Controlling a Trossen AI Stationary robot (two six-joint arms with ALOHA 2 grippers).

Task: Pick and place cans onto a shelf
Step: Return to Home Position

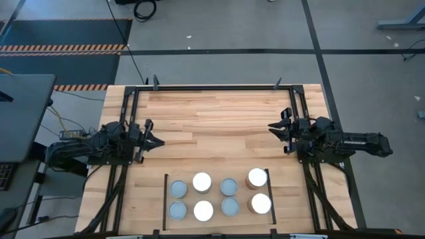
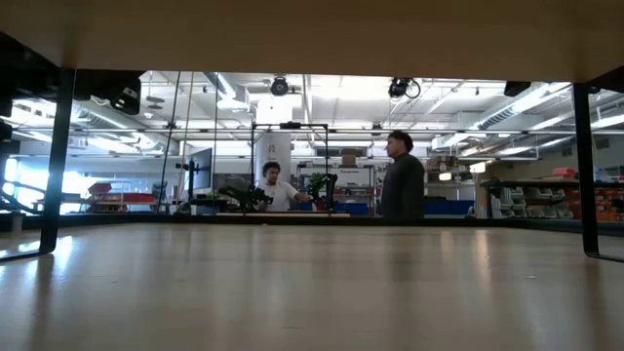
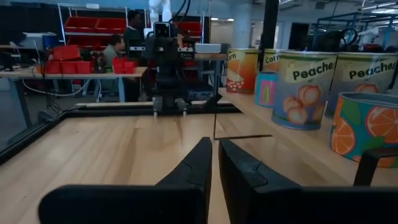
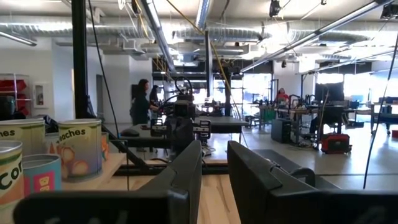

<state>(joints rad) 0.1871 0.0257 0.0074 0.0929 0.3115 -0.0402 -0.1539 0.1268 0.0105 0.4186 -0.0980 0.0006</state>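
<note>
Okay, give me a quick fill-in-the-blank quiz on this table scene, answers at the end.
1. The shelf holds ___ cans in two rows.
2. Of those, ___ have bright white tops.
3. Neither the left gripper nor the right gripper holds a ___.
4. The left gripper's fingers are ___.

Missing words: eight; four; can; shut

L gripper [image 1: 159, 141] shut, R gripper [image 1: 272, 127] slightly open, both empty, apart.

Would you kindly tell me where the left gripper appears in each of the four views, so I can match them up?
High view: left gripper at the table's left side, shut, holding nothing.
Low view: partly in it, upper left.
Left wrist view: its own fingers at the bottom.
Right wrist view: far across the table, centre.
Shared landmark: the cans.
</note>
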